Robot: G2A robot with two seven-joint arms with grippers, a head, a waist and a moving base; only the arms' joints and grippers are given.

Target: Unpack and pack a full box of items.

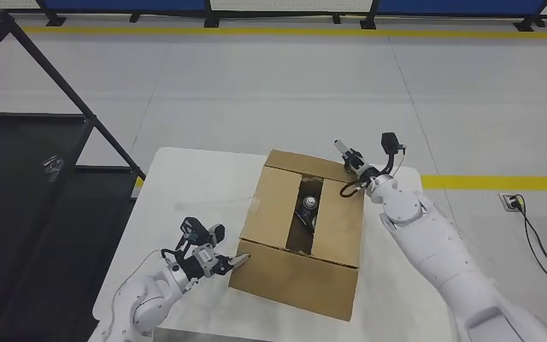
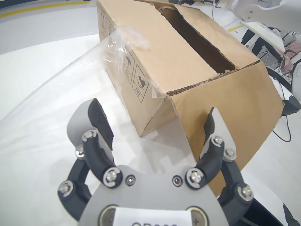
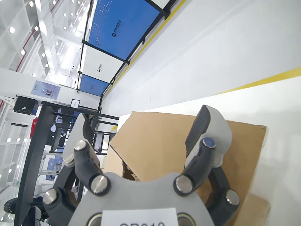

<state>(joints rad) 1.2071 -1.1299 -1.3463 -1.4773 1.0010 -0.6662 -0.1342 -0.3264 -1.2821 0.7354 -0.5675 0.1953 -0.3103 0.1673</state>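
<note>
The box (image 1: pixel 299 239) sits in the middle of the desk (image 1: pixel 192 184). The left jaws are released and hold nothing, low at the box's near left corner, just beside its end wall. The right jaws are also released and hold nothing, above the far right corner of the lid.

By my reading the task is barely started. The seal is broken and the two top flaps stand parted by a narrow gap, but they are not folded back and no item lies out on the desk. All of the unpacking and the whole repacking remain.

Only the top view looks down into the gap, where a can (image 1: pixel 309 203) rests on something dark. From the left wrist view the gap is just a black slot, but that view shows loose clear tape (image 2: pixel 128 41) hanging off the box's upper edge. The right wrist view shows only bare flap under the jaws.
</note>
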